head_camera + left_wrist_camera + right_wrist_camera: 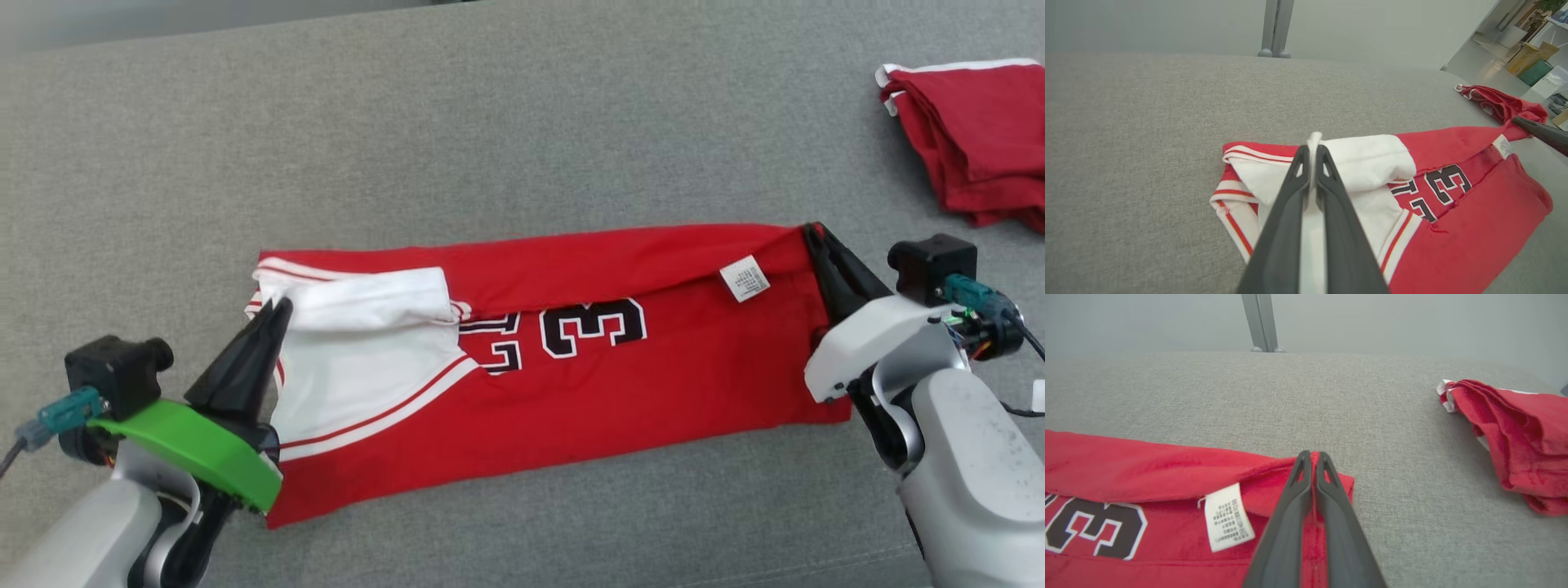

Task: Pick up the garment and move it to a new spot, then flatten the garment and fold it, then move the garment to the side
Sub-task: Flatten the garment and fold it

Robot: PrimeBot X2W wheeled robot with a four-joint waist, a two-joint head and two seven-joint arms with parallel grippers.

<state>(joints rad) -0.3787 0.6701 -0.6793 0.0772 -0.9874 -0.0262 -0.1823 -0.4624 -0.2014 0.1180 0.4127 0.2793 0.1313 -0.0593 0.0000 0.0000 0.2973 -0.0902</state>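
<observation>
The garment (620, 376) is a red jersey with white panels, red-and-white stripes and black numbers, lying lengthways across the grey surface with its far long edge folded towards me. My left gripper (282, 306) is shut on the white cloth at its left end; in the left wrist view a strip of white fabric (1314, 143) is pinched between the fingers. At the garment's right end, my right gripper (812, 233) is shut on the red edge (1314, 457) of the fold. A white care label (744, 278) lies near that end.
A second red garment (971, 135) with white trim lies folded at the far right of the grey fabric surface (490, 122). A grey post (1259, 322) stands beyond the surface's far edge. Boxes and bags (1535, 61) sit on the floor off to the right.
</observation>
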